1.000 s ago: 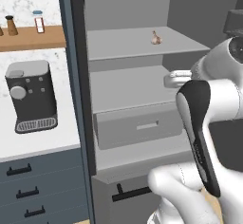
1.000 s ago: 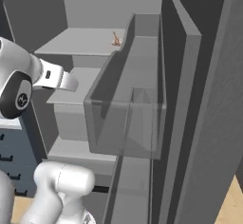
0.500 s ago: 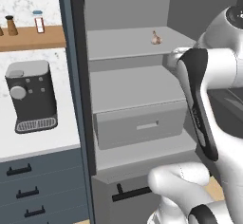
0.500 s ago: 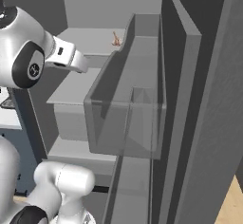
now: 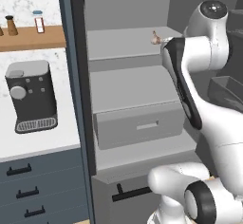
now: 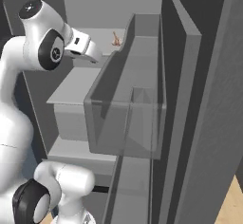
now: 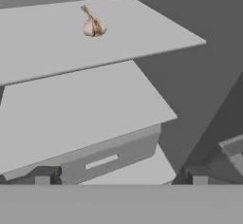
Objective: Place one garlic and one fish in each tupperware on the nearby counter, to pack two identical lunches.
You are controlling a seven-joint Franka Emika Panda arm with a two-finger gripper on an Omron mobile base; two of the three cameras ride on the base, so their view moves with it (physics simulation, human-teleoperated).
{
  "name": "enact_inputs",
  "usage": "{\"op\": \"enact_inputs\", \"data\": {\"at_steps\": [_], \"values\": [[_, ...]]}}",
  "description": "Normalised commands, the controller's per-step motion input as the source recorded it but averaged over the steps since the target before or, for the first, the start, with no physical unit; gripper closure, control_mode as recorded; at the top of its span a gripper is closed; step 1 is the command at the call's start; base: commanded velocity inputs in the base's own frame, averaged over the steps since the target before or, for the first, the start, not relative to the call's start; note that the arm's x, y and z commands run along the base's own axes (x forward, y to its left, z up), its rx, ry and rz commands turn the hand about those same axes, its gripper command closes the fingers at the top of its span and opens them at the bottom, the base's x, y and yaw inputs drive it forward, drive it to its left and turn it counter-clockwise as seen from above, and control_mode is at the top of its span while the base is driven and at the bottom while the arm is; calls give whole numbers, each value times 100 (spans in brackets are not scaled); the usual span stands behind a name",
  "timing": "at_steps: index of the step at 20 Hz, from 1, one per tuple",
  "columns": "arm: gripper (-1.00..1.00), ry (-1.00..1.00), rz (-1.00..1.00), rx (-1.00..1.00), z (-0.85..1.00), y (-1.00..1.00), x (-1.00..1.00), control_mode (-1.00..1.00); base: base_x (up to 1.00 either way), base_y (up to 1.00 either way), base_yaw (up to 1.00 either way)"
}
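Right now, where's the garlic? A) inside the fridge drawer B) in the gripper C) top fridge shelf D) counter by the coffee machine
C: the garlic sits on the top shelf of the open fridge, above the closed drawer; the gripper is open and holds nothing.

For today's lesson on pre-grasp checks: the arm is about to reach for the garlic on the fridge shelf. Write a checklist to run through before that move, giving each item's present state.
1. Garlic visible on the upper shelf: ok.
2. Gripper open and empty: ok.
3. Shelf around the garlic free of other items: ok.
4. Gripper already at the garlic: not ok, it is short of it.
5. Fridge door open, out of the arm's way: ok.
6. Tupperware ready on the counter: cannot tell.
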Motion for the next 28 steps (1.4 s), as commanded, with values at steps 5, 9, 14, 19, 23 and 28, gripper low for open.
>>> {"op": "enact_inputs", "data": {"at_steps": [5, 9, 14, 19, 23, 28], "values": [[-100, 0, 0, 0, 0, -5, 92, -100, 0, 0, 0], [-100, 1, 0, 1, 0, -7, 89, -100, 0, 0, 0], [-100, 0, 0, 2, -1, -7, 94, -100, 0, 0, 0], [-100, 0, 0, 2, -12, -14, 99, -100, 0, 0, 0], [-100, 0, 2, 2, -23, -14, 92, -100, 0, 0, 0], [-100, 0, 2, 0, -27, -2, 85, -100, 0, 0, 0]]}}
